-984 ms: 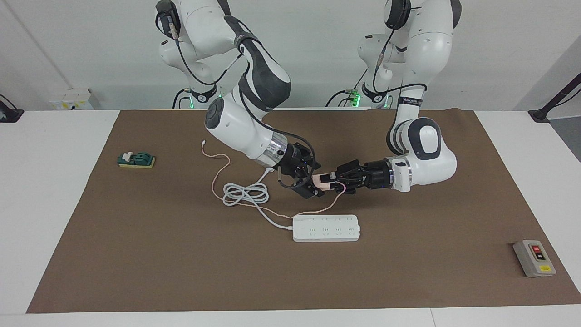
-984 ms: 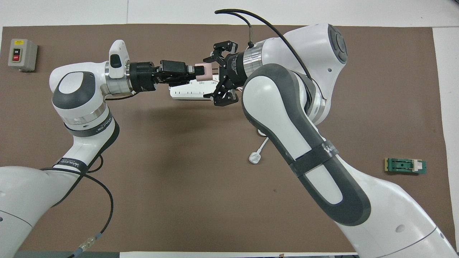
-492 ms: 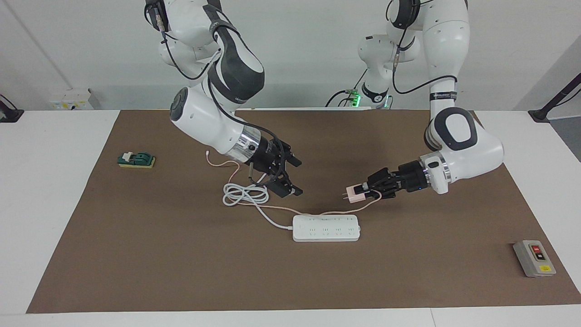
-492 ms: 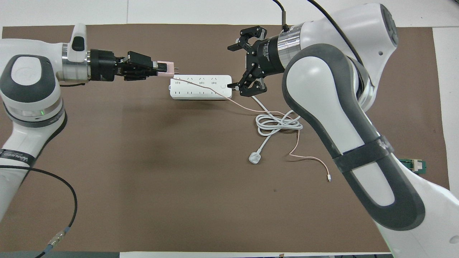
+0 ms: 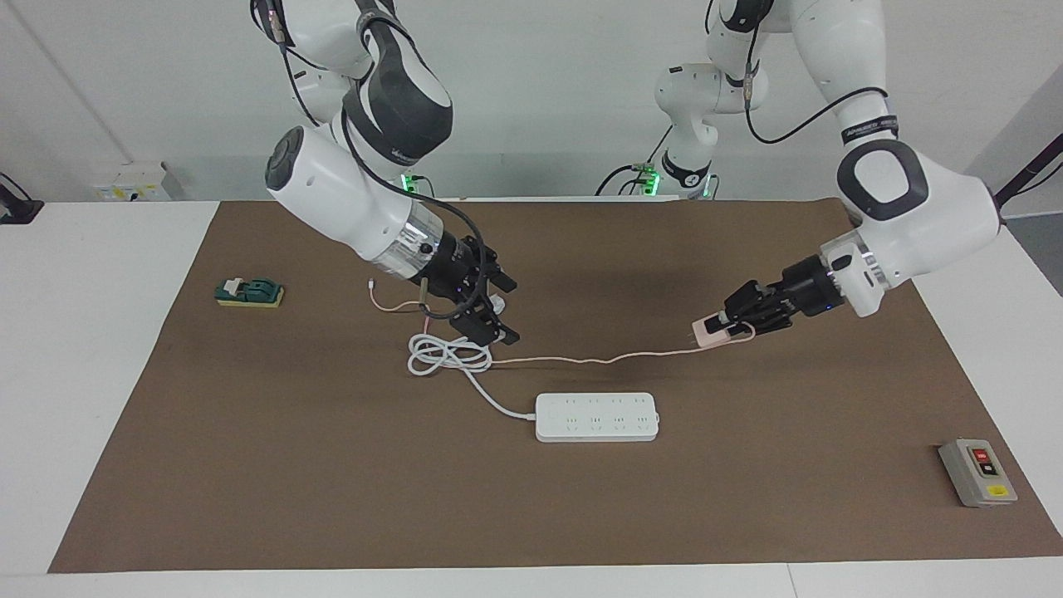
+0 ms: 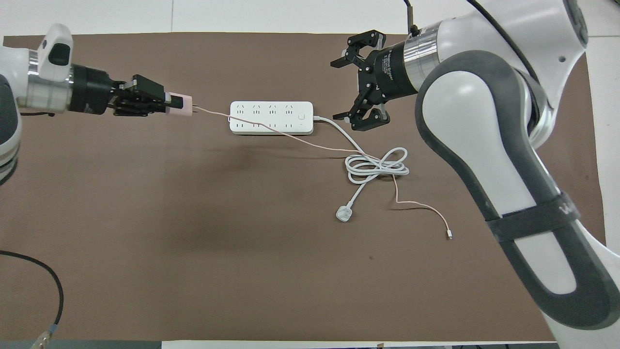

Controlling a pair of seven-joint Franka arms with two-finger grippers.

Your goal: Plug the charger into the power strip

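A white table under a brown mat [image 5: 249, 465], a pale wall at the robots' end, and both arms are up over it. The left gripper [image 5: 721, 325] is clenched on the small pale-pink cube-shaped charger [image 5: 708, 333], holding it in the air toward the left arm's end of the mat, prongs slanting down toward the middle. Its thin pink cable [image 5: 581, 360] is trailing across the mat to the coiled thick white cord [image 5: 444, 353]. The long flat white power strip [image 5: 596, 416] is lying flat mid-table, farther from the robots than the coil, sockets facing up and none of them filled. The right gripper [image 5: 490, 311] is moving with fingers spread and empty near the coil.

Now the tricky bit, as I judge it: those prongs are slanting downward while the sockets look upward, so the wrist needs turning until the prongs point straight down. Then comes lining up squarely over one socket and pressing in vertically, not at a slant. The strip is light and loose, so it could skid; the free gripper steadying one end would help. Cable slack needs watching too.
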